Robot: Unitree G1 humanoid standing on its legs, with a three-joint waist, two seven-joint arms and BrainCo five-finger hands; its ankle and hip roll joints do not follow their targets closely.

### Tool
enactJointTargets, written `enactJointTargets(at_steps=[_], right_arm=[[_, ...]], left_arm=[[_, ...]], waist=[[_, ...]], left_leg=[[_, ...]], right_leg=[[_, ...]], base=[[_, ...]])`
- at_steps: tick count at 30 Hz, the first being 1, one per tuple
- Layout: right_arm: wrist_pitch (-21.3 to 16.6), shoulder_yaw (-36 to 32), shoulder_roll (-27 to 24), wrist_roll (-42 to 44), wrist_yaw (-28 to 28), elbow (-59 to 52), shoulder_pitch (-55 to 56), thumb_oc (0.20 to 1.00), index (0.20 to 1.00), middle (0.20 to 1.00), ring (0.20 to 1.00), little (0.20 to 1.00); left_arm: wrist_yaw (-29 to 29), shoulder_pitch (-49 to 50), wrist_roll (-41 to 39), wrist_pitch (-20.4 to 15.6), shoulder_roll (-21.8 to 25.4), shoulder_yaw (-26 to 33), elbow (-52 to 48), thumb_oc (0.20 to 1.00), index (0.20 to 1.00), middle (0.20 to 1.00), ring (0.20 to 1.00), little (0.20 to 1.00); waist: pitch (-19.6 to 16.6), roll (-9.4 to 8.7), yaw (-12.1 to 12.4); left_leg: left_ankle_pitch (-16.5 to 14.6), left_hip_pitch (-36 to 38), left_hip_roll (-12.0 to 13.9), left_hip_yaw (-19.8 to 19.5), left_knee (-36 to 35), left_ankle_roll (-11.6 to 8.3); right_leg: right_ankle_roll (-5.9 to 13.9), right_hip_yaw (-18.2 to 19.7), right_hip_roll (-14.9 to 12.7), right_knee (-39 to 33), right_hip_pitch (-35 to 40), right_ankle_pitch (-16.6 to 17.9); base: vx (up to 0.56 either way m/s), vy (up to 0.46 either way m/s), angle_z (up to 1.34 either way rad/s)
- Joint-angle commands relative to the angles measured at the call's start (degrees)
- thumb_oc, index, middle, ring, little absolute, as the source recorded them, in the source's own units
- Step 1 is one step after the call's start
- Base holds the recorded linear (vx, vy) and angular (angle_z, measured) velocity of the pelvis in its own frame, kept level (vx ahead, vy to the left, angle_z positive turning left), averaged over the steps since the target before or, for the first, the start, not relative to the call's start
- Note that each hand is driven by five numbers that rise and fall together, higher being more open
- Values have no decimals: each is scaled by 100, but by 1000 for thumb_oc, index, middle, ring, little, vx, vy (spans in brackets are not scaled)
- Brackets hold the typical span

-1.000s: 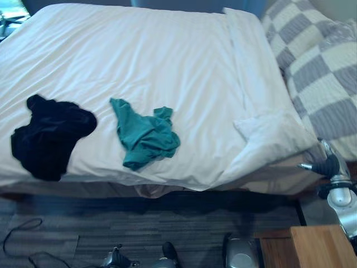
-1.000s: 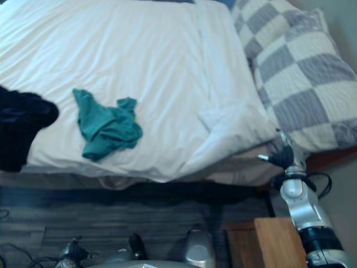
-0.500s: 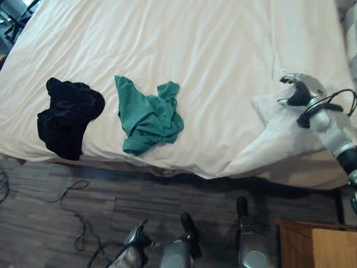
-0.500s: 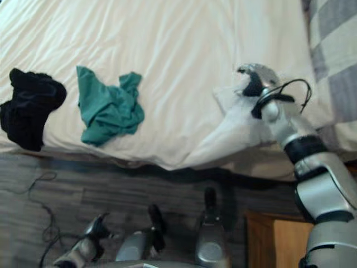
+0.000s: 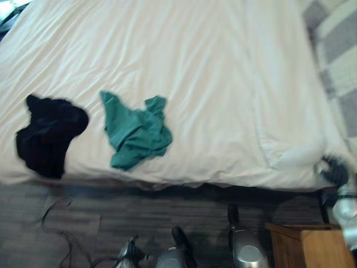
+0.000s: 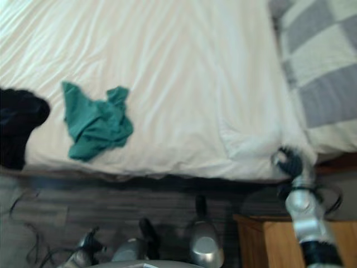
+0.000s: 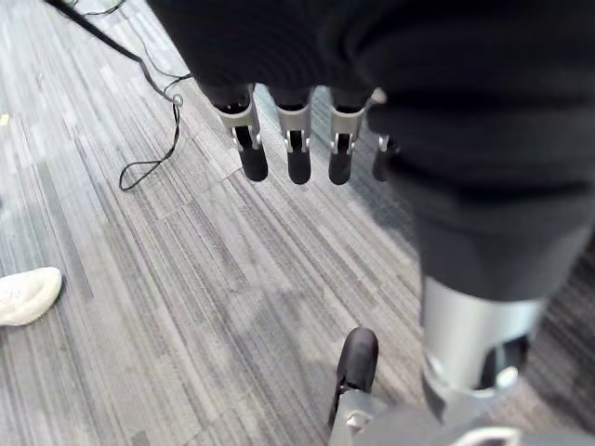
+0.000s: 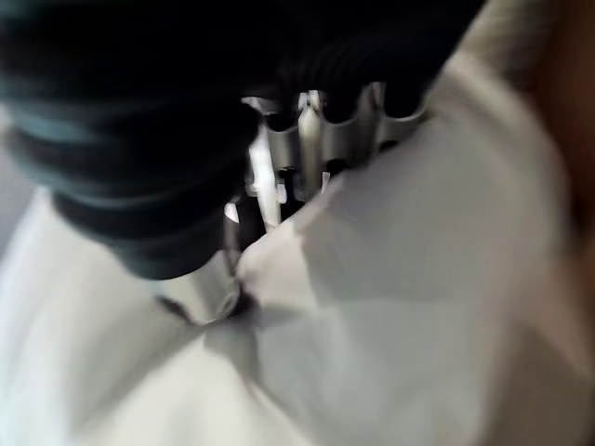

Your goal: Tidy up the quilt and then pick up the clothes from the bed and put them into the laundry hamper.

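R hand (image 6: 290, 162) pinches quilt (image 6: 167, 67) corner.

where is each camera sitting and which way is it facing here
Left eye view: on the head, facing down at the white quilt, black garment and green garment; right hand at the quilt's corner.
Right eye view: beside it, facing the same way; it shares both garments and the checked pillow.
Left wrist view: on the left wrist, facing the floor; left hand straight.
Right wrist view: on the right wrist, against the quilt, fingers buried.

Grey striped carpet floor (image 7: 139, 279) beside a wooden nightstand (image 5: 312, 245); checked pillows (image 6: 318, 67) at the bedhead.
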Motion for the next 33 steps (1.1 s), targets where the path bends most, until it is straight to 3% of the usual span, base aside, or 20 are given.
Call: enactJointTargets(at_steps=[1, 4, 7, 8, 9, 10, 15, 16, 22, 25, 28, 29, 31, 32, 33], right_arm=[[-26, 74, 556, 1332, -201, 477, 708, 1000, 1000, 1000, 1000, 1000], [40, -225, 986, 2045, -437, 1098, 894, 1000, 1000, 1000, 1000, 1000], [107, -378, 940, 2305, -687, 1519, 657, 1000, 1000, 1000, 1000, 1000], [172, -486, 694, 2131, -965, 1457, 372, 1000, 1000, 1000, 1000, 1000], [152, -515, 553, 1966, -1050, 1285, 247, 410, 410, 410, 410, 410], [88, -552, 374, 1808, -1182, 1058, 67, 200, 200, 200, 200, 200], [-121, -596, -273, 1367, -1487, 4, -687, 200, 200, 200, 200, 200], [-184, -443, -559, 1378, -1483, -152, -1255, 200, 200, 200, 200, 200], [-343, 286, -808, 2226, -1369, 452, -2863, 200, 200, 200, 200, 200], [-199, 758, -696, 2780, -1042, 1757, -3397, 200, 200, 200, 200, 200], [-121, 806, -500, 3047, -825, 2327, -3357, 200, 200, 200, 200, 200], [-45, 707, -161, 3292, -621, 2765, -3003, 200, 200, 200, 200, 200], [22, 682, 20, 3309, -511, 2922, -2710, 200, 200, 200, 200, 200], [118, 645, 439, 3206, -346, 3184, -2074, 200, 200, 200, 200, 200], [119, 645, 444, 3205, -347, 3180, -2070, 200, 200, 200, 200, 200]], left_arm=[[189, -166, 12, 60, -29, 168, 221, 1000, 1000, 1000, 1000, 1000], [274, -151, -85, 46, -62, 144, 57, 1000, 1000, 1000, 1000, 1000], [283, -186, -114, 32, -89, 23, -102, 1000, 1000, 1000, 1000, 1000], [263, -261, -80, -2, -80, -155, -281, 1000, 1000, 1000, 1000, 1000], [262, -318, -11, -29, -88, -263, -345, 1000, 1000, 1000, 1000, 1000], [273, -379, 52, -57, -91, -376, -431, 1000, 1000, 1000, 1000, 1000], [242, -524, 128, -110, -121, -630, -489, 1000, 1000, 1000, 1000, 1000], [223, -558, 138, -124, -82, -724, -537, 1000, 1000, 1000, 1000, 1000], [288, -805, -105, -141, 43, -914, -628, 1000, 1000, 1000, 1000, 1000], [381, -834, -377, -164, 99, -895, -734, 1000, 1000, 1000, 1000, 1000], [426, -817, -410, -133, 116, -842, -680, 1000, 1000, 1000, 1000, 1000], [464, -779, -390, -66, 91, -760, -522, 1000, 1000, 1000, 1000, 1000], [469, -735, -351, -28, 65, -683, -409, 1000, 1000, 1000, 1000, 1000], [485, -657, -282, 27, 14, -525, -256, 1000, 1000, 1000, 1000, 1000], [485, -654, -281, 26, 17, -525, -257, 1000, 1000, 1000, 1000, 1000]], waist=[[-367, -202, -394], [-447, -267, -448], [-467, -287, -411], [-476, -308, -342], [-474, -304, -314], [-462, -300, -280], [-381, -253, -93], [-343, -207, 65], [15, -35, 348], [241, 125, 486], [256, 154, 501], [267, 155, 478], [250, 147, 457], [214, 105, 411], [199, 103, 417]], left_leg=[[-442, 103, 294, 146, 440, -220], [-481, 252, 244, 227, 346, -194], [-460, 289, 203, 208, 221, -181], [-435, 276, 165, 157, 115, -167], [-425, 261, 148, 140, 84, -163], [-416, 247, 142, 108, 70, -157], [-389, 169, 114, -75, 57, -134], [-391, 120, 96, -135, 96, -135], [-506, -366, 109, -319, 782, -184], [-576, -742, 106, -373, 1155, -196], [-597, -816, 102, -398, 1203, -182], [-613, -835, 82, -401, 1197, -167], [-628, -829, 62, -403, 1193, -156], [-650, -797, 15, -409, 1163, -125], [-631, -810, 16, -404, 1153, -123]], right_leg=[[155, 178, -36, 313, -87, -832], [209, 272, -56, 208, -22, -741], [248, 280, -82, 136, -15, -655], [288, 260, -117, 61, -37, -575], [302, 249, -137, 22, -35, -560], [315, 225, -157, -2, -26, -553], [299, 93, -254, 18, 10, -606], [288, 33, -309, 65, 14, -641], [232, -40, -427, 345, -184, -710], [231, -83, -534, 683, -475, -780], [239, -125, -570, 761, -536, -803], [243, -178, -594, 712, -508, -782], [247, -190, -603, 665, -480, -761], [263, -227, -631, 519, -387, -698], [258, -225, -626, 496, -397, -672]], base=[[-15, 85, -46], [-17, 92, -47], [-60, 42, -24], [-79, 23, 1], [-102, 27, 5], [-61, 16, 7], [-52, -8, 21], [-83, -29, 47], [-112, -30, 31], [-113, 4, 31], [-12, 28, 26], [17, 48, 2], [31, 65, -2], [33, 73, 6], [51, 130, 14]])
